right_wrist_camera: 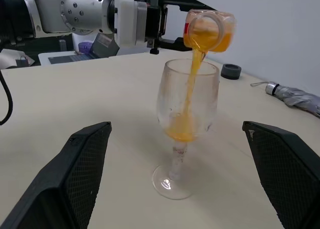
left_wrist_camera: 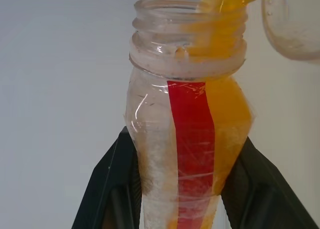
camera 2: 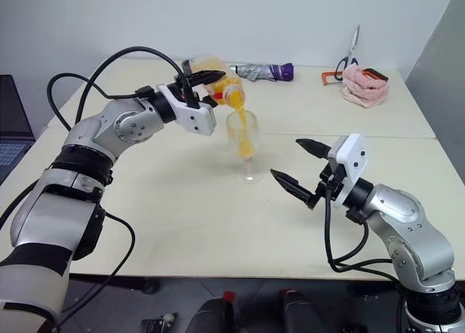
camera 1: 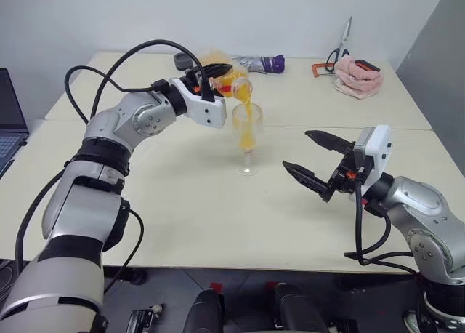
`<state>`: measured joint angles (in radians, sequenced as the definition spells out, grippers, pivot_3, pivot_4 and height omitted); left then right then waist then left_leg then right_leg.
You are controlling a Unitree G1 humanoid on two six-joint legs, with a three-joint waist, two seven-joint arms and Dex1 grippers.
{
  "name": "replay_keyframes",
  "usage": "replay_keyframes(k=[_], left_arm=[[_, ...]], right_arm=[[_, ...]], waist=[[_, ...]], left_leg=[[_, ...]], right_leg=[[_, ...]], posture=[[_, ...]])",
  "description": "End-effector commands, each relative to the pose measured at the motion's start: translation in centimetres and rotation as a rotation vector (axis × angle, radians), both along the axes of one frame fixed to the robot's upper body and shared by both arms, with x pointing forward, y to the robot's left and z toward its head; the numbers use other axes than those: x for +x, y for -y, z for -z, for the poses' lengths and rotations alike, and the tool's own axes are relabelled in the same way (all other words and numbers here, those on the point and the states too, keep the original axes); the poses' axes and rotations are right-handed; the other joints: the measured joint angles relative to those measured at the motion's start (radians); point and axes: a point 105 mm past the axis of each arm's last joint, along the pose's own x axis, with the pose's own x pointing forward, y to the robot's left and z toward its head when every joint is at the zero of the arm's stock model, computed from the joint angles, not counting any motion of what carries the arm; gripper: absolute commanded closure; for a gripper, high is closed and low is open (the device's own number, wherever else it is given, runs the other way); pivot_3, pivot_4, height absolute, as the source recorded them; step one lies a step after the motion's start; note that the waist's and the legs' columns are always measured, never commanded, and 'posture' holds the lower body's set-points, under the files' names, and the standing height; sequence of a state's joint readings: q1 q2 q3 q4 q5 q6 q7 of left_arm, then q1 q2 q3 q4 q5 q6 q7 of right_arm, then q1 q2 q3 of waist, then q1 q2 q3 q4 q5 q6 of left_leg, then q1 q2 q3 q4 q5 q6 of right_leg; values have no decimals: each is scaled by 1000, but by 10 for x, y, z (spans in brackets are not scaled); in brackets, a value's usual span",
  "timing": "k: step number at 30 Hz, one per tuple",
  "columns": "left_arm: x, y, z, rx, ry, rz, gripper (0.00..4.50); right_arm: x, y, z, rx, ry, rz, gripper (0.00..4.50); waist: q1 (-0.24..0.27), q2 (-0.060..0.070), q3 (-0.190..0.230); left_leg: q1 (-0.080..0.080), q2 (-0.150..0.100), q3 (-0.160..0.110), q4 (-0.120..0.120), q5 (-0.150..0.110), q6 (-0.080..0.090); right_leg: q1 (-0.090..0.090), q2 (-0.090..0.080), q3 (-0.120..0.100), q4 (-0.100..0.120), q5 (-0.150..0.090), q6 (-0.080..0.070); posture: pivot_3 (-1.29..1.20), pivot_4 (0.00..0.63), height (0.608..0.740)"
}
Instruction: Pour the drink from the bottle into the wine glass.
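Observation:
My left gripper (camera 1: 218,77) is shut on the bottle (camera 1: 234,81), a clear plastic one with a red label strip (left_wrist_camera: 192,139), and holds it tipped with its open mouth over the wine glass (camera 1: 248,133). The orange drink (right_wrist_camera: 192,79) runs in a stream from the mouth into the bowl and pools at the bottom (right_wrist_camera: 181,131). The glass stands upright on the table (camera 1: 182,217). My right gripper (camera 1: 296,150) hovers open just right of the glass, its black fingers (right_wrist_camera: 80,169) spread wide and pointing toward it without touching.
At the table's far edge lie a folded umbrella (camera 1: 258,62), a dark ring (camera 1: 182,59), scissors (camera 1: 340,46) and a pink cloth (camera 1: 357,77). A laptop (camera 1: 9,122) sits at the far left. The wall is close behind the table.

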<state>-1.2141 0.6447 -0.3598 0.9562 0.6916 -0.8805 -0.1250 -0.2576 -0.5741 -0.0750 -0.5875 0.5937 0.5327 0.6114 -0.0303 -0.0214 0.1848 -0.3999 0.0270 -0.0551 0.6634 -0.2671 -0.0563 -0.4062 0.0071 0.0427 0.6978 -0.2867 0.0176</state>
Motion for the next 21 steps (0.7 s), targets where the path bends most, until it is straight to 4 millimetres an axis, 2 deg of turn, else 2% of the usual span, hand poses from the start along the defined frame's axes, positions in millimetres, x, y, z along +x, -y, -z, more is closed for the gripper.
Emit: replay_keyframes(k=[1, 21], left_arm=[[-4, -2, -28, -21, 85, 4, 2830], [-2, -3, -33, -11, 104, -2, 2830]], right_arm=[[-8, -5, -12, 4, 61, -40, 0], [-9, -6, -9, 5, 56, -40, 0]], waist=[[0, 0, 0], [0, 0, 0]], left_leg=[[0, 0, 0, 0, 0, 0], [0, 0, 0, 0, 0, 0]], right_leg=[[0, 0, 0, 0, 0, 0], [0, 0, 0, 0, 0, 0]], posture=[[0, 150, 740], [0, 150, 740]])
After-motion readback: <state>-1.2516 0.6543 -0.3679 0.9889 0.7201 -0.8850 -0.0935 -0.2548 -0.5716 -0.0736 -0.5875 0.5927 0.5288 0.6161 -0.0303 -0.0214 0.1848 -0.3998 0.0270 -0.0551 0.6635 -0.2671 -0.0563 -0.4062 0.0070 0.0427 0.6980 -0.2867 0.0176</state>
